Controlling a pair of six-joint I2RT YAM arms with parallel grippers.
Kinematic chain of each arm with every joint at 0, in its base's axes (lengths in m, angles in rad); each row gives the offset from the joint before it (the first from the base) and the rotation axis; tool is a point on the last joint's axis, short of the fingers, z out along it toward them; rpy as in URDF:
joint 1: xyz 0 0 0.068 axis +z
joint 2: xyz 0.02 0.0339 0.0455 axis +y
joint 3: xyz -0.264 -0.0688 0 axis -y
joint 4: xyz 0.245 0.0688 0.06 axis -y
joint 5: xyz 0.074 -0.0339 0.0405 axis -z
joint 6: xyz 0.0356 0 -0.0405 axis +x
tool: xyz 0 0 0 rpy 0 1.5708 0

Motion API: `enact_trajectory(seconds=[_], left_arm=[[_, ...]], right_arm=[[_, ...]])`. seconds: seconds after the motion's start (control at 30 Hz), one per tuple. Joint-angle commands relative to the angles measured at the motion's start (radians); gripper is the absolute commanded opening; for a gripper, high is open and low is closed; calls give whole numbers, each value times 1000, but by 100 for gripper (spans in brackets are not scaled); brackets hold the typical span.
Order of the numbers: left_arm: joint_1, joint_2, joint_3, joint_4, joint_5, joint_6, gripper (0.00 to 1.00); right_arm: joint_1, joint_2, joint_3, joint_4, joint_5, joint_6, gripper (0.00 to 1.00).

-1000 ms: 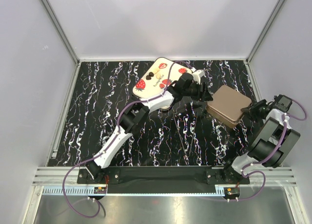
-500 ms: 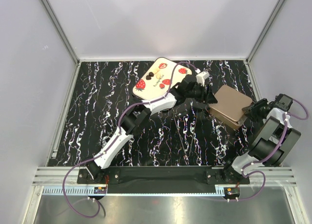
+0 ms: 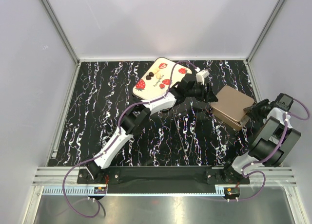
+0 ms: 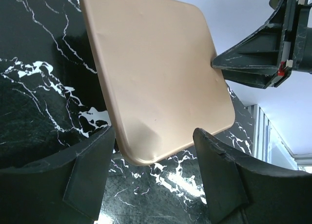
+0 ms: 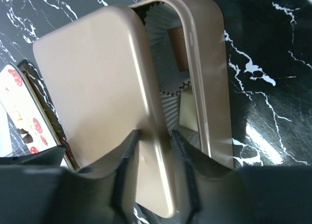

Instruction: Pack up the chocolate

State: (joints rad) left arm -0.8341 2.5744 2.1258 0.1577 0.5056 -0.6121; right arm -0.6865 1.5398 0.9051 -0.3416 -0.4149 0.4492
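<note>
1. Chocolate (image 5: pixel 177 47): some pieces sit in the box (image 5: pixel 213 87), right of frame; none lie on the tray (image 3: pixel 150 70), upper centre.
2. Lid (image 5: pixel 87 87): tilted over the box, not seated.
3. Right gripper (image 5: pixel 154 135): pinches the lid edge. Left gripper (image 4: pixel 153 131): wide, holding nothing.
4. Judged outstanding: lid closure.

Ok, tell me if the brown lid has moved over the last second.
Yes. The brown lid has slid right, away from the strawberry tray and toward the right gripper, and it now sits tilted, partly off its tin.
</note>
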Motion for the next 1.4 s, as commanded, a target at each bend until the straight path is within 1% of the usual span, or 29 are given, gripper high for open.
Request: enact_trajectory(seconds=[0.0,0.1,0.23,0.3,0.47,0.5,0.63,0.87,0.9,0.97,1.0,1.1,1.2,1.37], left_arm=[[-3,9,51,75,22,-3,71],[-5,7,54,69,21,3,71],[-5,9,54,66,24,3,71],[-5,12,54,66,25,3,71],[-8,15,52,65,27,5,71],[-8,15,52,65,28,5,71],[-10,15,57,60,25,6,71],[-13,18,60,57,24,5,71],[-13,17,60,57,24,6,71],[-14,17,59,54,24,9,71],[-14,17,60,54,24,9,71],[-14,15,59,54,22,9,71],[-16,15,60,55,22,8,71],[-16,17,65,57,22,5,71]], right_arm=[[-8,2,12,-8,97,-14,36],[-8,-3,21,-23,113,-18,29],[-8,-27,15,-22,128,-10,29],[-8,-33,12,-22,140,-9,32],[-8,-35,17,-37,189,-18,37],[-8,-40,14,-37,194,-20,42],[-8,-47,11,-37,209,-23,48],[-8,-64,8,-40,223,-24,52],[-8,-70,5,-34,212,-24,47],[-8,-76,8,-20,186,-23,31],[-8,-78,11,-20,182,-21,29],[-8,-81,28,-42,188,-21,26],[-8,-89,43,-63,203,-27,25],[-8,-99,72,-125,266,-49,32]])
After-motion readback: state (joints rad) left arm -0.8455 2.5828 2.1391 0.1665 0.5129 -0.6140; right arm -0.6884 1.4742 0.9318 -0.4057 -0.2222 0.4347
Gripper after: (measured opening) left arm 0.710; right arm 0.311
